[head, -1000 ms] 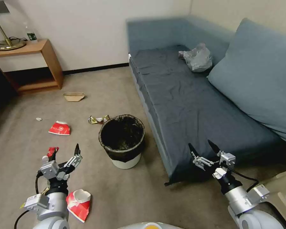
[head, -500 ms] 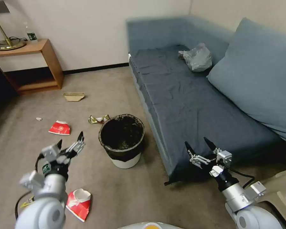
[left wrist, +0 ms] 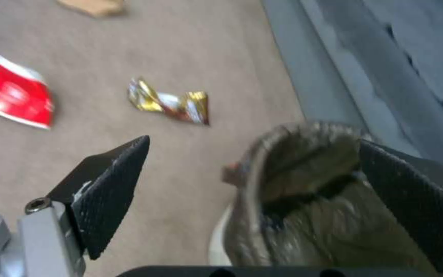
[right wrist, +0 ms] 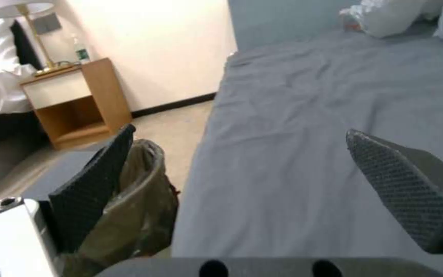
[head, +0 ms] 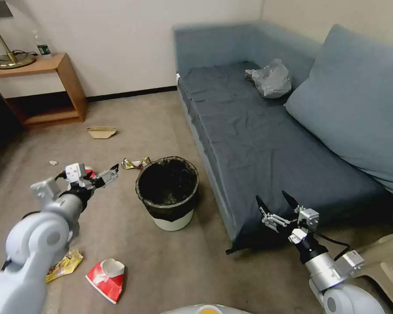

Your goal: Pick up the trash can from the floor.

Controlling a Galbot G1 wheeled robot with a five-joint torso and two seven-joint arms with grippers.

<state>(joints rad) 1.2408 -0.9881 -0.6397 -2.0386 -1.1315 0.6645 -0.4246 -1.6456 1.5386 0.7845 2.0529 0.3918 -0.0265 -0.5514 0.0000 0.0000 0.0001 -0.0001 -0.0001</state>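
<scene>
Plain off-white walls [head: 118,39] meet the floor [head: 161,126] at a dark skirting strip [head: 131,93]. Floor covering is tan-grey short-pile carpet. A blue-grey sofa [head: 266,139] stands against the right wall, its seat under a wrinkled dark cover, with a large blue cushion [head: 358,100] leaning on the backrest. A wooden bedside table [head: 43,87] with an open lower shelf stands at the far left wall; on it, a brass lamp base [head: 13,61] and a bottle [head: 42,46]. Lighting is even and soft.
</scene>
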